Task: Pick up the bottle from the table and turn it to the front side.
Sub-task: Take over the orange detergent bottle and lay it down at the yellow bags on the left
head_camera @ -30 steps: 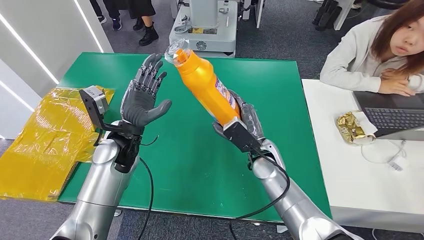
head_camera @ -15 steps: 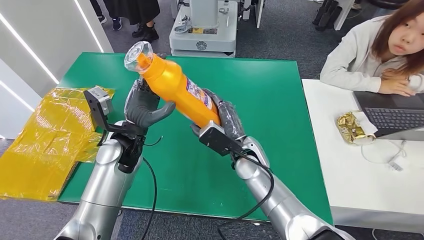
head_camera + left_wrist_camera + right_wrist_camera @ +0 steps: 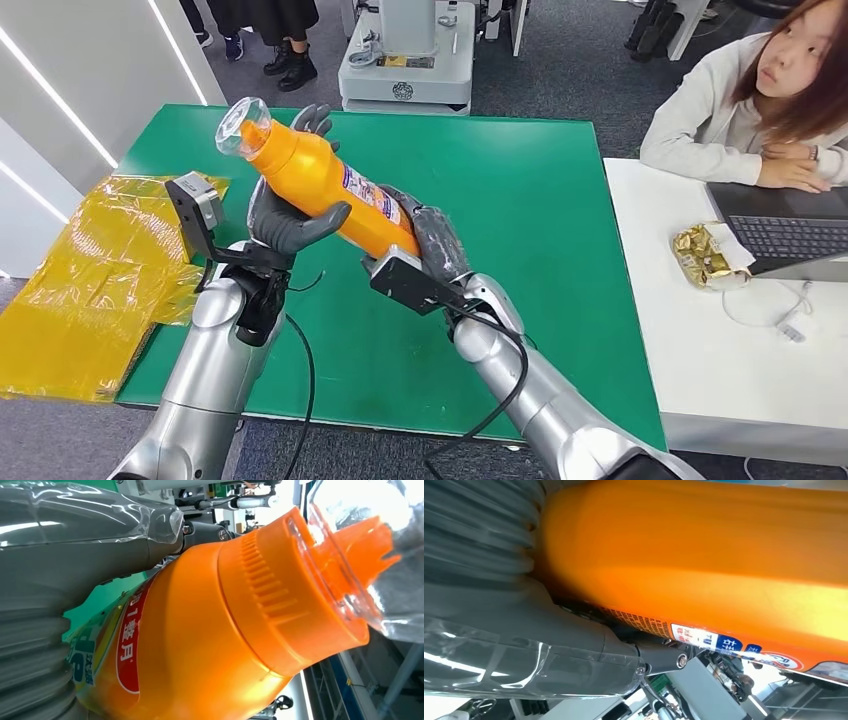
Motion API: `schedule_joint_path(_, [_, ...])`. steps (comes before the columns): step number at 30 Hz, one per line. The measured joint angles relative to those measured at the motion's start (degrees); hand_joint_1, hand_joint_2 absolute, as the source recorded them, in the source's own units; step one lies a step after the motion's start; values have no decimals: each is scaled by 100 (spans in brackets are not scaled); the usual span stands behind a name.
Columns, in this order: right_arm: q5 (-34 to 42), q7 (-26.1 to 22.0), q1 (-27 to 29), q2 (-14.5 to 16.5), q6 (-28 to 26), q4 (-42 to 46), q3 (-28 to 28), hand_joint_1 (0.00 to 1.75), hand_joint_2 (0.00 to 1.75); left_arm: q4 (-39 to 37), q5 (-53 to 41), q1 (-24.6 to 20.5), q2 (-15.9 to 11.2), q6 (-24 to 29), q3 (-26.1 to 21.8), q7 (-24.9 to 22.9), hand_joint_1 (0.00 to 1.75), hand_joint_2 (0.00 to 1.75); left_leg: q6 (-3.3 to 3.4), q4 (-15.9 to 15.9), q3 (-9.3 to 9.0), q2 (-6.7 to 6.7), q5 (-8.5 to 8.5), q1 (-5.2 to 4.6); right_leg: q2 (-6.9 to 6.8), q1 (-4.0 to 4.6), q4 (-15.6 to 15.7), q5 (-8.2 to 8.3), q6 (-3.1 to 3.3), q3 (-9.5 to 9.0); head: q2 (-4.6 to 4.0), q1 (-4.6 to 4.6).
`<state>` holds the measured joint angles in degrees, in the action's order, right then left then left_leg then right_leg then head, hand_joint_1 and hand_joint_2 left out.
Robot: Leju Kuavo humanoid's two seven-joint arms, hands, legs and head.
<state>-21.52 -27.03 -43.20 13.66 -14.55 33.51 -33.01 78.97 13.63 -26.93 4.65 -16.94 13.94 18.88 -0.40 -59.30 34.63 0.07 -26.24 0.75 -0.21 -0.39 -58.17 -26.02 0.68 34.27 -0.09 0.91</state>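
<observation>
Holding the bottle [image 3: 322, 185] up off the table [image 3: 540, 190], both hands are on it at once: the right hand [image 3: 425, 240] wraps its fingers around the base end, and the left hand [image 3: 285, 215] cradles the upper body, thumb hooked over the near side and fingers reaching up behind the neck. The bottle lies tilted, its clear cap [image 3: 243, 127] pointing far and left, above the left half of the table. So the pick-up looks done, and the turn appears under way as a pass or regrip between hands. A label [image 3: 368, 190] with print shows on the upper right side, and the left wrist view shows label text on the body too, but I cannot tell which face counts as the front, so whether the turn is finished stays open. Putting it down, if that is wanted, is not yet done. The table is green; yellow plastic sheet [image 3: 90, 280] hangs off its left edge. To the right stands a white desk [image 3: 700, 340] with a laptop [image 3: 785, 225] and a person [image 3: 740, 100] seated at it; grey carpet and a machine base [image 3: 405, 60] lie beyond.
</observation>
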Motion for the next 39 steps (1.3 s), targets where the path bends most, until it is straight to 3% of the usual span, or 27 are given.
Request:
schedule_joint_path(4, [-3, 29, -44, 4, -15, -93, -13, 171, 175, -2, 88, -3, -1, -112, 0, -61, 175, 175, 0, 0, 0, 1, 0, 0, 1, 0, 0, 0, 0, 0, 0, 0])
schedule_joint_path(18, [25, 95, -125, 4, -130, -193, -21, 164, 175, -73, 543, -147, 62, -441, 0, -311, 175, 175, 0, -2, -1, 1, 0, 0, 2, 0, 0, 0, 0, 1, 0, 0])
schedule_joint_path(21, [26, 97, -124, 4, -145, -193, -35, 152, 175, -104, 621, -181, 72, -489, 1, -349, 175, 175, 0, -2, 0, 1, 0, 0, 2, 0, 0, 0, 0, 2, 0, -1])
schedule_joint_path(25, [60, 29, -122, 4, -167, -191, -36, 0, 175, -135, 628, -224, 90, -493, 11, -366, 175, 175, 0, -3, -1, 2, 0, 0, 3, 0, 1, 0, 0, 2, 0, 0])
schedule_joint_path(39, [460, -206, 225, -197, -94, 221, -10, 0, 175, -469, -184, -541, 74, -219, 38, -238, 175, 175, 0, -5, 0, 1, 0, 0, 2, 0, 1, 0, 0, 3, 0, -1])
